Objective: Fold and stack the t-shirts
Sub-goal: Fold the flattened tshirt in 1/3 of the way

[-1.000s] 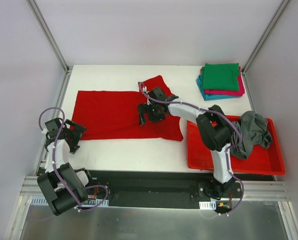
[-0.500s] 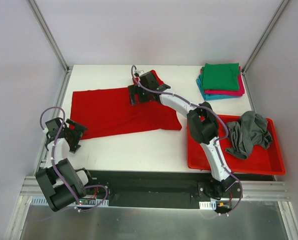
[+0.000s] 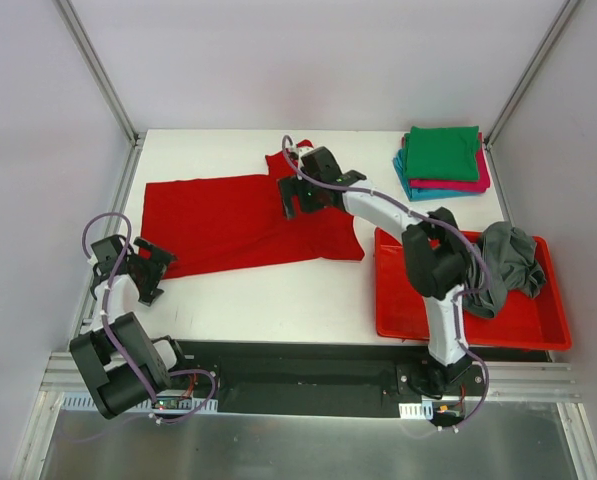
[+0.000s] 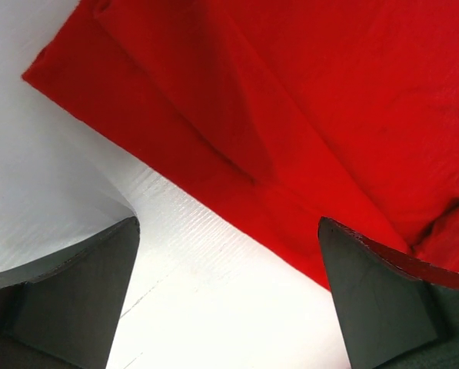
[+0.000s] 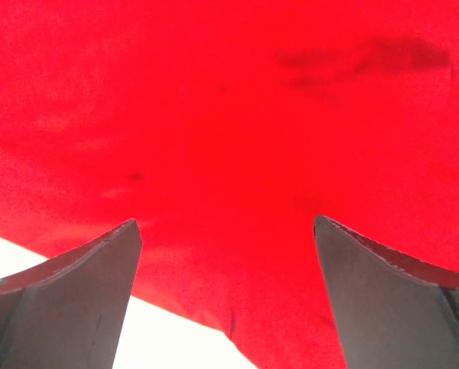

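A bright red t-shirt (image 3: pixel 228 220) lies spread flat on the white table (image 3: pixel 278 300), with one sleeve (image 3: pixel 278 160) sticking out at its back edge. My right gripper (image 3: pixel 296 200) hovers open over the shirt's back part, near that sleeve; its wrist view is filled with red cloth (image 5: pixel 229 115) between the spread fingers (image 5: pixel 91 292). My left gripper (image 3: pixel 156 268) stands open beside the shirt's near left corner, and the red hem (image 4: pixel 175 154) runs just beyond its empty fingers (image 4: pixel 75 300). A dark grey t-shirt (image 3: pixel 503 265) lies crumpled in the tray.
A red plastic tray (image 3: pixel 428 320) sits at the near right of the table. At the back right corner is a stack of folded shirts: green (image 3: pixel 440 152) on top, magenta (image 3: pixel 475 184) under it, teal (image 3: pixel 418 191) at the bottom. Metal frame posts stand at the back corners.
My right gripper went from the middle of the red shirt to its back edge, first left, then slightly right. The shirt's near right edge now lies further back. The left arm barely moved.
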